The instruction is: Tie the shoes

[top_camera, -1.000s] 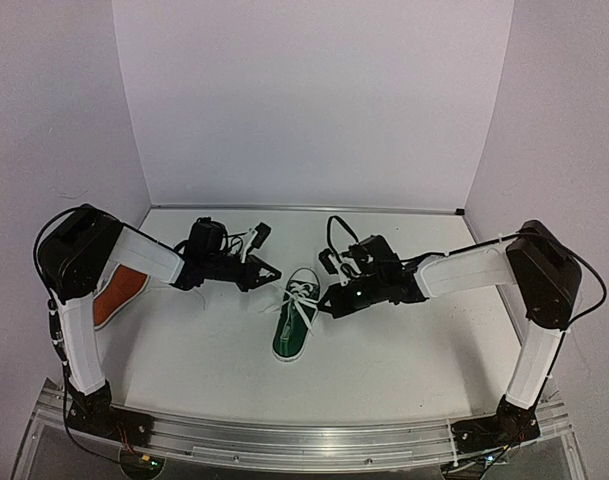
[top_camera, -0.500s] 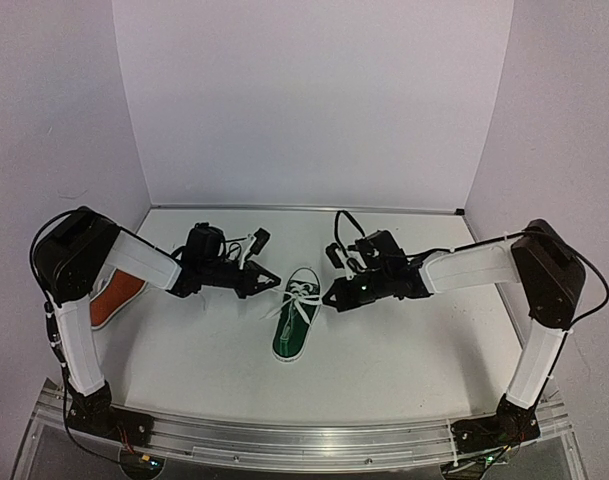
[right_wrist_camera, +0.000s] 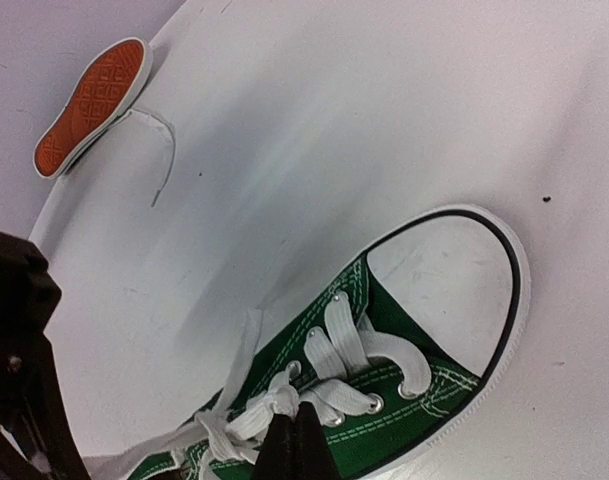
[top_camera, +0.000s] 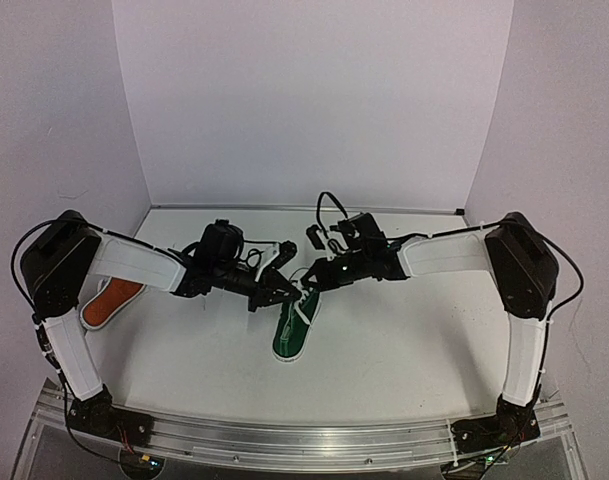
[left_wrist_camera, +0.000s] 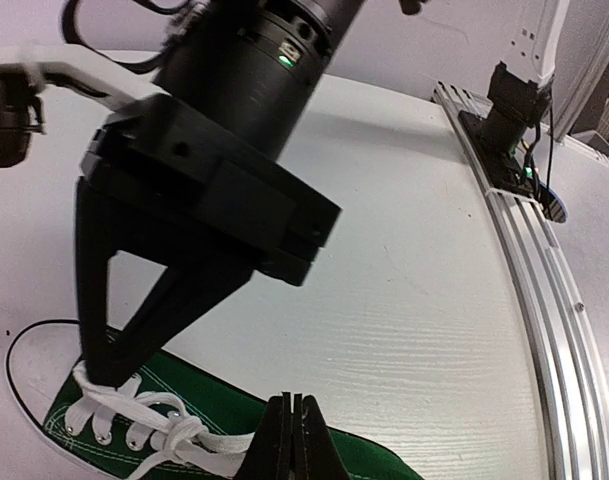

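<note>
The dark green shoe (top_camera: 289,338) lies mid-table, toe toward the back wall, its white laces (right_wrist_camera: 384,365) drawn into a knot. My left gripper (top_camera: 287,293) and right gripper (top_camera: 310,279) meet over the laces. In the left wrist view my left gripper (left_wrist_camera: 292,440) is shut on a white lace strand (left_wrist_camera: 219,443) running from the knot across the green canvas (left_wrist_camera: 214,405). In the right wrist view my right gripper (right_wrist_camera: 292,440) is shut on lace at the knot (right_wrist_camera: 279,400). The right gripper's fingers (left_wrist_camera: 94,340) touch the laces at the shoe's far end. The orange-red shoe (top_camera: 106,302) lies sole-up at the far left.
The orange-red shoe's sole (right_wrist_camera: 92,100) faces the right wrist camera, with a thin loose lace (right_wrist_camera: 167,160) beside it. An aluminium rail (top_camera: 304,440) runs along the near edge, also in the left wrist view (left_wrist_camera: 529,260). White walls close the back and sides.
Both grippers moved inward from either side of the green shoe and now meet over its laces. The shoes have stayed in place.
</note>
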Controlling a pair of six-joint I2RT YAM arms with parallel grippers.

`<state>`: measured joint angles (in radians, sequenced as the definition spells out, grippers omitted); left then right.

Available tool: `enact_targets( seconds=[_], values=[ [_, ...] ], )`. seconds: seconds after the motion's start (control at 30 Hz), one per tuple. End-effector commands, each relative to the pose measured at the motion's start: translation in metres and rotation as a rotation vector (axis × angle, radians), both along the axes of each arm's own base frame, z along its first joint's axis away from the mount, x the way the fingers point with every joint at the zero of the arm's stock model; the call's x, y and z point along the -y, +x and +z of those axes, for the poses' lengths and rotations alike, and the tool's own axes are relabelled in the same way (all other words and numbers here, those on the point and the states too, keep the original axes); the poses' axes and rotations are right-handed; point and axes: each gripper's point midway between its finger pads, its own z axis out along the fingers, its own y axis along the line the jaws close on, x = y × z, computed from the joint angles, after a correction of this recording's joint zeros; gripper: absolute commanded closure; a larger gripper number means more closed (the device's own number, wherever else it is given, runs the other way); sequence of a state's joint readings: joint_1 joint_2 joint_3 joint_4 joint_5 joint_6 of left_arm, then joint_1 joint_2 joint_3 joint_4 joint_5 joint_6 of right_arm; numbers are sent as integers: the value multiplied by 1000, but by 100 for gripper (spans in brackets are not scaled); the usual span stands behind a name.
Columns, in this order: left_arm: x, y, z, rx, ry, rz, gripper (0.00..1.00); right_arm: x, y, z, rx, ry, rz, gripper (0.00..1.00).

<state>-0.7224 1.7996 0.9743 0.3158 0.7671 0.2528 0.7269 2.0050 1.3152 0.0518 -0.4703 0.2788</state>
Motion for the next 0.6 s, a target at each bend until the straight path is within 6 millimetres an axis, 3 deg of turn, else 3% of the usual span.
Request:
enact_targets(
  seconds=[0.0,0.2,0.57],
  values=[
    [8,-20,12,85,13,-131,100,-20,6,10,18,56,81,100],
    [20,-25,-7,107,88,-164,100,-39,12,20,24,111,141,100],
    [38,-31,-32,117,154,-207,100,-54,13,18,6,148,199,100]
  ],
)
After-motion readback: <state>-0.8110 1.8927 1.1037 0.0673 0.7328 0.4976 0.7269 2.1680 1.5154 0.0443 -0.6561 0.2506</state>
